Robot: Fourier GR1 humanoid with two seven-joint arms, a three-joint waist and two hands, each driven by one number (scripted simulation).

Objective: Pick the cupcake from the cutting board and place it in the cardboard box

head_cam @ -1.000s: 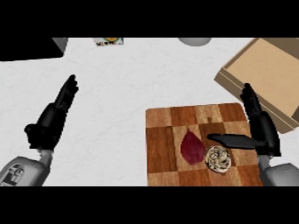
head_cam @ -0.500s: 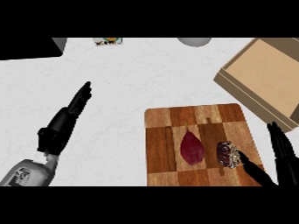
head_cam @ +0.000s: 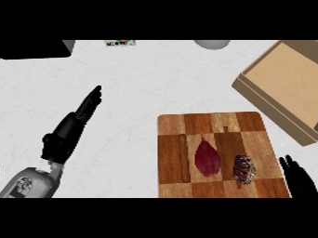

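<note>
A small dark cupcake (head_cam: 242, 168) lies on the checkered wooden cutting board (head_cam: 216, 128), near its right edge. Beside it on the board, to the left, rests a dark red leaf-shaped piece (head_cam: 208, 158). The open cardboard box (head_cam: 291, 88) sits at the upper right, past the board's far corner. My right hand (head_cam: 297, 177) shows at the lower right edge, fingers straight, just right of the board and apart from the cupcake. My left hand (head_cam: 71, 131) rests open over the white counter at the left, fingers pointing up.
A black appliance (head_cam: 26, 48) fills the top left corner. A grey round object (head_cam: 212, 43) and a small labelled item (head_cam: 120, 43) sit at the counter's far edge. White counter lies between my left hand and the board.
My right hand has drawn back toward the lower right edge, leaving the cupcake uncovered on the board. The view has shifted slightly; my left hand has stayed open.
</note>
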